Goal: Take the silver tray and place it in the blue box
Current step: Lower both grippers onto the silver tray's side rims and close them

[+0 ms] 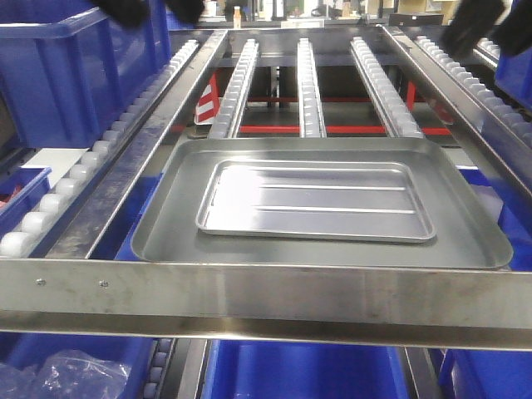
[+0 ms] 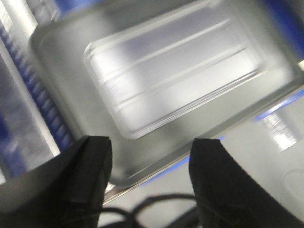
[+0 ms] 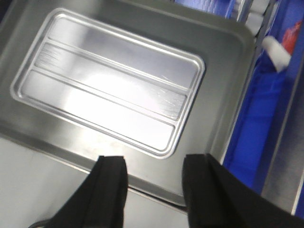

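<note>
The shiny silver tray (image 1: 316, 202) with two embossed lines lies flat inside a larger dull grey tray (image 1: 166, 224) on the roller rack. It also shows in the left wrist view (image 2: 171, 71) and the right wrist view (image 3: 109, 80). My left gripper (image 2: 149, 149) is open and empty, above the grey tray's near edge; that view is blurred. My right gripper (image 3: 153, 164) is open and empty, above the grey tray's near rim by the silver tray's corner. In the front view both grippers are dark shapes at the top edge, left (image 1: 158, 10) and right (image 1: 486, 25). A blue box (image 1: 66, 75) stands at the far left.
Roller rails (image 1: 309, 83) run away behind the trays. A steel cross bar (image 1: 266, 295) spans the front. More blue bins sit below (image 1: 299, 370) and at the right (image 3: 251, 118). A plastic bag (image 1: 71, 374) lies in the lower left bin.
</note>
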Robot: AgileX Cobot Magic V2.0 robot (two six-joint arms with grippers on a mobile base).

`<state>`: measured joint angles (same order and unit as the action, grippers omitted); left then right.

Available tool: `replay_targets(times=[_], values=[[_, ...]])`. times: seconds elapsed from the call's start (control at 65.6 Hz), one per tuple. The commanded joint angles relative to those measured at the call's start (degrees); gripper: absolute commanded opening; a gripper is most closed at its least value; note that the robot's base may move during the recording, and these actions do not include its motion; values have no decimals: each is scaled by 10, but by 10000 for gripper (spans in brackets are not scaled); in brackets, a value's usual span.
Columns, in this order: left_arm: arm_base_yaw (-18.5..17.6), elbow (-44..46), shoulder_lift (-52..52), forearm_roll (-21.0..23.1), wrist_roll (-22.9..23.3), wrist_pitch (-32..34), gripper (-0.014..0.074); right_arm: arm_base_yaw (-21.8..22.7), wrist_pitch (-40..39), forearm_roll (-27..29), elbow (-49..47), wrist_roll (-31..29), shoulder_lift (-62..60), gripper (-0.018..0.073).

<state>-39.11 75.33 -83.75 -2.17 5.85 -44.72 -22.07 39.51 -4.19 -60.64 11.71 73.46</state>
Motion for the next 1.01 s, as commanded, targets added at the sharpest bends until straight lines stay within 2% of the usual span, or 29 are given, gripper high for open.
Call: replay_targets(times=[0.0, 0.061, 0.168, 0.259, 0.473, 0.671, 0.869, 0.991], values=[[-5, 62, -38, -62, 84, -23, 281, 4, -12, -3, -50, 29, 30, 400], [-5, 89, -72, -84, 117, -26, 281, 10, -7, -4, -66, 59, 55, 400], [-5, 119, -120, -89, 153, -26, 281, 26, -2, -5, -86, 83, 96, 399], [-2, 139, -149, -94, 172, -26, 281, 40, 2, -5, -100, 85, 125, 399], [1, 168, -207, -133, 251, -23, 281, 60, 5, -5, -133, 85, 188, 399], [9, 186, -252, -126, 265, -10, 281, 59, 8, -5, -171, 85, 236, 399], [25, 187, -276, -84, 265, 4, 281, 61, 7, -5, -178, 85, 269, 399], [31, 187, -289, -76, 265, 14, 281, 61, 6, -5, -178, 85, 284, 399]])
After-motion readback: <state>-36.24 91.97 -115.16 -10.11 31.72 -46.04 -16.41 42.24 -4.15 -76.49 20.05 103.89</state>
